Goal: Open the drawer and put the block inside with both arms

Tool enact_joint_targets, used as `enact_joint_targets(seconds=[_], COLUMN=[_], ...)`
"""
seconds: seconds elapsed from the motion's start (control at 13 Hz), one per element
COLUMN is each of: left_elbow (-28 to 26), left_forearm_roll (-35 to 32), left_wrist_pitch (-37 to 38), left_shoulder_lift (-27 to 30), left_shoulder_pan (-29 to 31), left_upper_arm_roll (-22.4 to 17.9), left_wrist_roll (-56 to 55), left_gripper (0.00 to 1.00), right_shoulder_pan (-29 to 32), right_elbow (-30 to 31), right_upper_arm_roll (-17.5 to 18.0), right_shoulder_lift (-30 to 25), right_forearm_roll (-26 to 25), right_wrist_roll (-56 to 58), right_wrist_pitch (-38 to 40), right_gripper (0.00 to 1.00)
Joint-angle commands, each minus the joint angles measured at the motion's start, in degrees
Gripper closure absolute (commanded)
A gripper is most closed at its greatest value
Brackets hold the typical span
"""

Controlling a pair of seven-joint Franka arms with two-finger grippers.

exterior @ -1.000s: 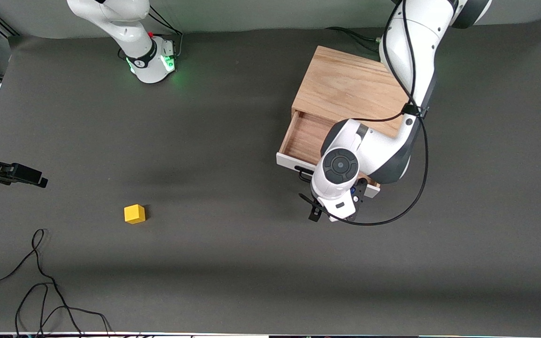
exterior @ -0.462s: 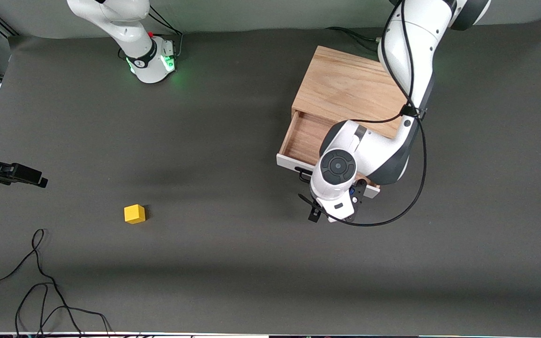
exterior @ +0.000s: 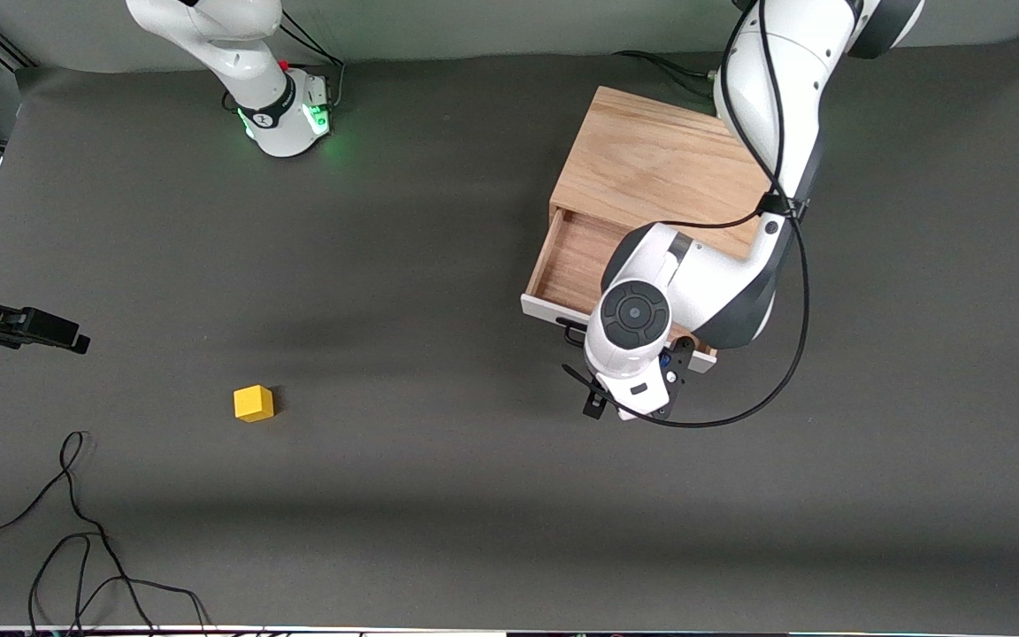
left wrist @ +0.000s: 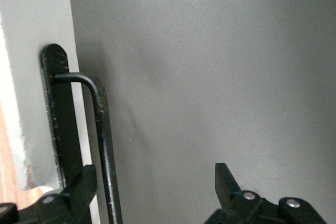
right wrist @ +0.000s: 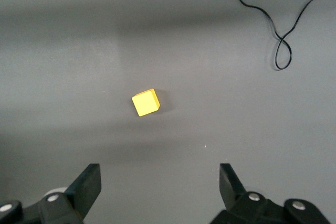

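The drawer (exterior: 573, 258) stands partly pulled out of the light-wood box (exterior: 655, 159), its brown inside showing. My left gripper (exterior: 630, 400) is low at the drawer's white front, mostly hidden under its wrist. In the left wrist view my left gripper (left wrist: 155, 174) is open, with the black bar handle (left wrist: 103, 145) between its fingers, close to the finger by the white panel (left wrist: 31, 51). The yellow block (exterior: 253, 402) sits on the mat toward the right arm's end. My right gripper (exterior: 41, 329) hangs open and empty in the air; the block (right wrist: 145, 102) lies on the mat ahead of my right gripper (right wrist: 158, 174).
Loose black cables (exterior: 76, 531) lie on the mat nearer to the front camera than the block, and show in the right wrist view (right wrist: 273, 19). The right arm's green-lit base (exterior: 288, 119) stands at the table's back edge.
The left wrist has shifted very slightly at the drawer front. The drawer, the block and the right gripper have not visibly moved.
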State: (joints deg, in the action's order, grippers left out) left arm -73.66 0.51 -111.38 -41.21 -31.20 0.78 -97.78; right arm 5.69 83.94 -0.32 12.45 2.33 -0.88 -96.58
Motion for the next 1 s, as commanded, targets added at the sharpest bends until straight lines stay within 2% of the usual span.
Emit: enact_joint_targets(seconds=[0.0,0.31,0.69,0.92], left_elbow=[3.0,4.9,5.6,1.2], left_forearm_roll=[-1.0,-1.0,-0.3,-0.2], left_wrist_pitch=[2.0,7.5,20.7,25.2], left_shoulder_lift=[-1.9,1.5,12.8,19.8], left_shoulder_pan=[-0.4,0.0,4.3,8.2], left_upper_arm_roll=[-0.3,-0.2,-0.2,-0.3], left_wrist_roll=[0.0,2.2,25.0,40.3], left_gripper=[0.0,0.0,0.0,0.0], right_shoulder_pan=[0.1,0.1,0.2,0.2], right_elbow=[-1.2,-1.2,-1.1,-1.1], right_upper_arm_roll=[0.2,0.2,0.2,0.2], right_shoulder_lift=[0.6,0.6,0.6,1.2], right_forearm_roll=[0.7,0.7,0.7,0.7], right_wrist_roll=[0.1,0.1,0.0,0.1], right_wrist_pitch=[0.2,0.3,0.5,0.5], right_gripper=[0.0,0.0,0.0,0.0])
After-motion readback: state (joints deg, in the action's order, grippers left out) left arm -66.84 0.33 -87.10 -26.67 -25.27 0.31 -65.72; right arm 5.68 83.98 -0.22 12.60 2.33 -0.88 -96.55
